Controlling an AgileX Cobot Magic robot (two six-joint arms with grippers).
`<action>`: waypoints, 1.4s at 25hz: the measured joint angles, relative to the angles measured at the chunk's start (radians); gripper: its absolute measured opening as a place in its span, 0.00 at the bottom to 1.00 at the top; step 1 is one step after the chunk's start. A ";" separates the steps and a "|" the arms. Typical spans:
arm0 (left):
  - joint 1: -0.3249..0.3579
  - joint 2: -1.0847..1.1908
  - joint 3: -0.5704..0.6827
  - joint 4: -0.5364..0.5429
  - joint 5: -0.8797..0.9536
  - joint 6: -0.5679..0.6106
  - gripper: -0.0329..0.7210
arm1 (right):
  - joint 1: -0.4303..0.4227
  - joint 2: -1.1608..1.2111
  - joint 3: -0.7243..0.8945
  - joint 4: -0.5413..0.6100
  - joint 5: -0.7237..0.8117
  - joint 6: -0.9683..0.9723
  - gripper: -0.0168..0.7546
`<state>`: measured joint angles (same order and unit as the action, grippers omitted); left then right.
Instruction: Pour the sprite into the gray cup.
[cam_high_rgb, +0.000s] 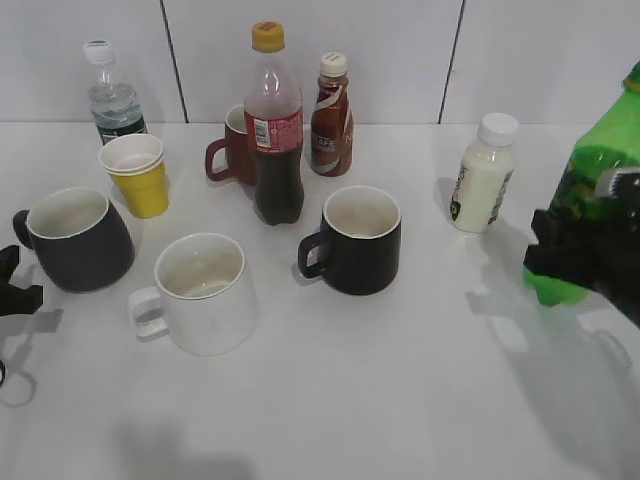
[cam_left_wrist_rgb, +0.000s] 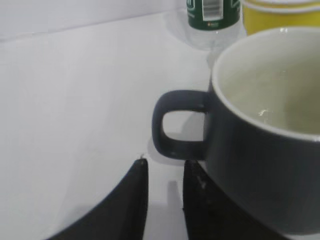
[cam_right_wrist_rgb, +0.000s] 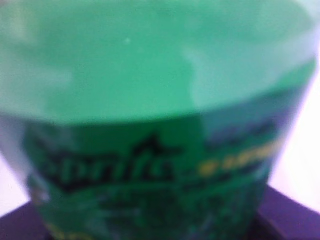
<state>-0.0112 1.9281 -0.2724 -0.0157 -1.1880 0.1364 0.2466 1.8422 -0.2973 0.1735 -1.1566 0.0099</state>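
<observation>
Right tool (cam_high_rgb: 585, 255) clamps sprite (cam_high_rgb: 597, 170); left tool (cam_left_wrist_rgb: 165, 172) (narrow gap) beside gray cup (cam_left_wrist_rgb: 260, 165) handle.

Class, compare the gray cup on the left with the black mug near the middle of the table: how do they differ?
The gray cup tapers, wider at its base; the black mug is straight-sided. The gray cup is charcoal, the black mug darker. The gray cup stands at the table's left edge beside the left gripper; the black mug stands in front of the cola bottle. Both are upright, white inside, with handles pointing left.
</observation>
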 joint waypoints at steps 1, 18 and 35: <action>0.000 -0.010 0.002 -0.007 0.002 0.000 0.31 | 0.000 0.021 0.000 0.000 0.000 0.000 0.56; 0.000 -0.193 0.005 -0.006 0.094 0.000 0.33 | 0.000 0.020 -0.001 -0.001 -0.056 0.014 0.80; 0.000 -0.620 0.006 -0.006 0.276 0.000 0.36 | 0.000 -0.392 -0.001 -0.002 -0.014 -0.137 0.80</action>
<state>-0.0112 1.3086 -0.2667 -0.0220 -0.9122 0.1364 0.2466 1.4506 -0.2985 0.1712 -1.1706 -0.1276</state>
